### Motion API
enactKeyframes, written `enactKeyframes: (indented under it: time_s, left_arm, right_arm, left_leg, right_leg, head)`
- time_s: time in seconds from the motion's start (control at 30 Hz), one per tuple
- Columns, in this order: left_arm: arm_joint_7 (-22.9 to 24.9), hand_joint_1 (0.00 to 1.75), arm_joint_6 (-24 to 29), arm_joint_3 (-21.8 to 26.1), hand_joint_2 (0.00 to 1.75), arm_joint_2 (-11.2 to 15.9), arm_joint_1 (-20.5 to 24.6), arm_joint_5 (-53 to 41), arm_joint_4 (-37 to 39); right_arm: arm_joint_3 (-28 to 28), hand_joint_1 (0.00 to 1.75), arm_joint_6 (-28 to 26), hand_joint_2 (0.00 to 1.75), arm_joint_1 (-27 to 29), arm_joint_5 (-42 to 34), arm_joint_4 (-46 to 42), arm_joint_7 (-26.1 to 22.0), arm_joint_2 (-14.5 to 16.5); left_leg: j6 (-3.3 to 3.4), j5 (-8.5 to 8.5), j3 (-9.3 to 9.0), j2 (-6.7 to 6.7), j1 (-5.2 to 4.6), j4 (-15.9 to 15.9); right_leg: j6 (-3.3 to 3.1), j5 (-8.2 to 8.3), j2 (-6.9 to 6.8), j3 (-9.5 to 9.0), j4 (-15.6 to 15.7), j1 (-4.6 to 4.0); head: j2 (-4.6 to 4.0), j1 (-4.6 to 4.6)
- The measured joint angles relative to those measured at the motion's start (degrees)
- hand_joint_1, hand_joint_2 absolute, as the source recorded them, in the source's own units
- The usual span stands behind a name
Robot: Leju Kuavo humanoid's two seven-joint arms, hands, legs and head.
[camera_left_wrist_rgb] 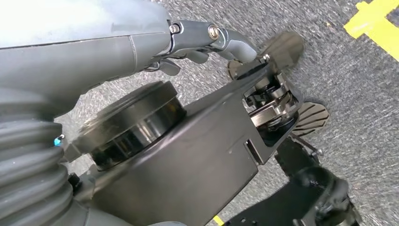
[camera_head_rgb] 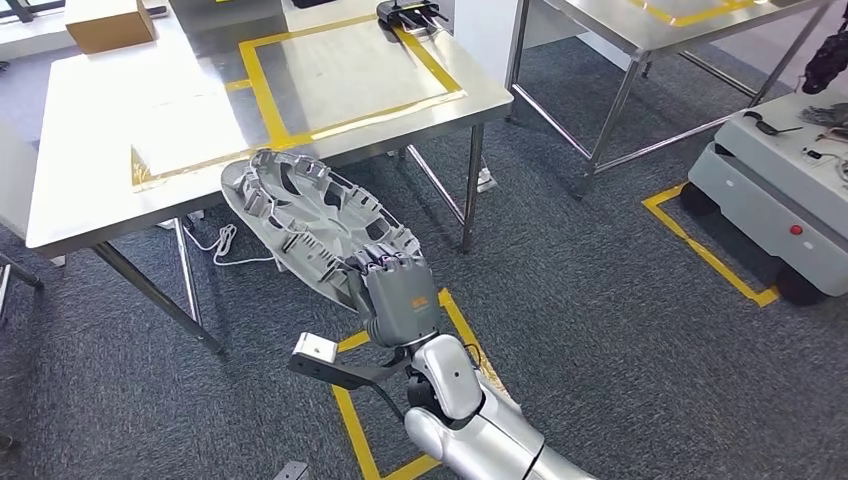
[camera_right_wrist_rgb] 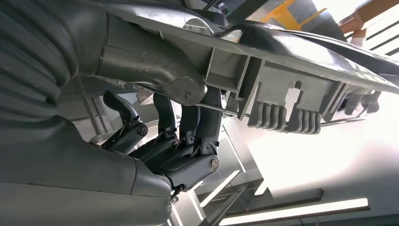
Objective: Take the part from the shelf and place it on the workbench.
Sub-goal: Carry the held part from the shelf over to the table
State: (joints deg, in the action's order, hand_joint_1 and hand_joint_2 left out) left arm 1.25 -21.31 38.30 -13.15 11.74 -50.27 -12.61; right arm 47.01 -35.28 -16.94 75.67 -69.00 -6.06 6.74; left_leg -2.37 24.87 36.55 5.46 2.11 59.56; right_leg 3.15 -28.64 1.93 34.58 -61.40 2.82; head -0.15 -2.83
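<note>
Grey ribbed part (camera_head_rgb: pixel 300 215) carried at the surface's near edge

The right robot hand (camera_head_rgb: pixel 398 288) grasps the part by its near rim, fingers (camera_right_wrist_rgb: pixel 164 120) hooked over it — the disc tilts in the air, its far rim just past the near edge of the steel surface (camera_head_rgb: pixel 90 170) with its yellow-taped rectangle (camera_head_rgb: pixel 345 75). The left robot hand (camera_left_wrist_rgb: pixel 214 40) hangs over grey carpet (camera_left_wrist_rgb: pixel 357 89), fingers curled on nothing.

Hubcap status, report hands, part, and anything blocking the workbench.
Right hand grips hubcap by its rim, near the workbench edge, not set down. Left hand hangs over carpet, holding nothing, fingers curled. Yellow-taped square ahead lies bare.
</note>
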Motion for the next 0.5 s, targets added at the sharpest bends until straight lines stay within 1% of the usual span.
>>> enactKeyframes:
  time_s: [0.03, 0.07, 0.1, 0.13, 0.17, 0.2, 0.23, 0.27, 0.3, 0.33, 0.37, 0.4, 0.43, 0.47, 0.5]
  left_arm:
    - [0.02, 0.00, 0.00, -0.01, 1.75, 0.04, -0.03, 0.01, 0.00]
    - [0.07, 0.00, 0.00, -0.01, 1.75, 0.04, -0.08, 0.01, 0.01]
    - [0.10, 0.00, 0.00, -0.01, 1.75, 0.07, -0.15, 0.02, 0.01]
    - [0.18, 0.00, 0.00, -0.01, 1.75, 0.08, -0.19, 0.00, 0.01]
    - [0.25, 0.00, 0.00, -0.02, 1.75, 0.09, -0.19, -0.05, 0.01]
    - [0.32, 0.00, 0.00, -0.05, 1.75, 0.08, -0.17, -0.14, 0.01]
    - [0.43, 0.00, 0.00, -0.16, 1.75, 0.07, -0.15, -0.27, 0.01]
    - [0.58, 0.00, 0.00, -0.29, 1.75, 0.05, -0.14, -0.39, 0.01]
    - [0.76, 0.00, 0.00, -0.44, 1.75, 0.05, -0.16, -0.49, 0.02]
    - [0.95, 0.00, 0.00, -0.56, 1.75, 0.04, -0.18, -0.54, 0.02]
    - [1.09, 0.00, 0.00, -0.65, 1.75, 0.04, -0.20, -0.55, 0.02]
    - [1.14, 0.00, 0.00, -0.73, 1.75, 0.04, -0.20, -0.55, 0.02]
    - [1.16, 0.00, 0.00, -0.80, 1.75, 0.04, -0.18, -0.55, 0.02]
    - [1.16, 0.00, 0.00, -0.87, 1.75, 0.03, -0.14, -0.55, 0.02]
    - [1.16, 0.00, 0.00, -0.93, 1.75, -0.03, -0.10, -0.55, 0.02]
  right_arm:
    - [0.01, 1.75, 0.04, 1.75, 0.07, -0.07, 0.04, -0.08, 0.04]
    - [0.01, 1.75, 0.09, 1.75, 0.15, -0.10, 0.07, -0.12, 0.09]
    - [0.01, 1.75, 0.18, 1.75, 0.20, -0.14, 0.09, -0.12, 0.15]
    - [0.01, 1.75, 0.27, 1.75, 0.20, -0.12, 0.10, -0.10, 0.21]
    - [-0.01, 1.75, 0.38, 1.75, 0.14, -0.02, 0.15, -0.03, 0.27]
    - [-0.04, 1.75, 0.53, 1.75, -0.01, 0.19, 0.29, 0.13, 0.31]
    - [-0.12, 1.75, 0.68, 1.75, -0.29, 0.50, 0.65, 0.41, 0.32]
    - [-0.25, 1.75, 0.81, 1.75, -0.75, 0.79, 1.32, 0.67, 0.37]
    - [-0.46, 1.75, 0.89, 1.75, -1.34, 0.97, 2.27, 0.86, 0.48]
    - [-0.74, 1.75, 0.92, 1.75, -2.00, 1.03, 3.33, 0.93, 0.65]
    - [-1.03, 1.75, 0.92, 1.75, -2.64, 0.97, 4.32, 0.89, 0.88]
    - [-1.31, 1.75, 0.92, 1.75, -3.23, 0.90, 5.11, 0.81, 1.15]
    - [-1.51, 1.75, 0.90, 1.75, -3.75, 0.86, 5.72, 0.76, 1.44]
    - [-1.63, 1.75, 0.86, 1.75, -4.25, 0.85, 6.20, 0.72, 1.68]
    - [-1.72, 1.75, 0.82, 1.75, -4.68, 0.86, 6.63, 0.68, 1.89]
  left_leg:
    - [-0.47, 0.07, 0.19, 0.09, -0.07, 0.15]
    - [-0.87, 0.00, 0.28, 0.21, -0.03, 0.11]
    - [-1.16, -0.10, 0.38, -0.05, 0.07, 0.04]
    - [-1.33, 0.17, 0.67, -0.94, 0.07, 0.49]
    - [-1.38, 1.00, 1.39, -2.10, 0.00, 1.93]
    - [-1.31, 2.42, 2.55, -3.41, -0.10, 4.54]
    - [-1.22, 4.20, 4.12, -4.37, -0.22, 8.08]
    - [-1.13, 5.81, 5.79, -4.70, -0.27, 11.83]
    - [-0.98, 6.73, 7.02, -4.78, -0.33, 14.65]
    - [-0.74, 6.67, 7.42, -4.80, -0.43, 15.70]
    - [-0.41, 5.62, 6.77, -4.81, -0.58, 14.59]
    - [0.02, 3.90, 5.14, -4.87, -0.78, 11.50]
    - [0.47, 2.52, 3.18, -5.11, -1.05, 7.78]
    - [0.80, 1.58, 1.44, -5.33, -1.37, 4.44]
    - [0.91, 1.07, 0.26, -5.51, -1.56, 2.10]
  right_leg:
    - [-0.71, -0.26, 0.23, 0.22, -0.31, -0.18]
    - [-1.55, -0.12, 0.06, 0.32, -0.38, -0.20]
    - [-2.12, -0.01, -0.25, 0.39, -0.42, -0.27]
    - [-2.64, 0.11, -0.54, 0.38, -0.38, -0.33]
    - [-3.08, 0.23, -0.91, 0.37, -0.27, -0.38]
    - [-3.43, 0.29, -1.30, 0.35, -0.18, -0.50]
    - [-3.65, 0.29, -1.66, 0.36, -0.16, -0.70]
    - [-3.80, 0.27, -2.05, 0.38, -0.16, -0.92]
    - [-3.86, 0.24, -2.39, 0.38, -0.17, -1.13]
    - [-3.90, 0.22, -2.67, 0.37, -0.17, -1.31]
    - [-3.92, 0.21, -2.89, 0.36, -0.17, -1.47]
    - [-3.92, 0.19, -3.05, 0.33, -0.17, -1.58]
    - [-3.90, 0.17, -3.19, 0.31, -0.16, -1.67]
    - [-3.79, 0.17, -3.29, 0.35, -0.17, -1.79]
    - [-3.67, 0.17, -3.36, 0.42, -0.20, -1.95]
  head:
    - [0.00, -0.03]
    - [0.00, -0.01]
    - [0.01, 0.03]
    - [0.00, 0.13]
    - [0.01, 0.23]
    - [0.00, 0.36]
    - [-0.01, 0.45]
    - [-0.01, 0.47]
    - [-0.01, 0.48]
    - [-0.01, 0.47]
    - [-0.01, 0.47]
    - [-0.01, 0.46]
    - [0.00, 0.46]
    - [0.00, 0.45]
    - [0.00, 0.43]
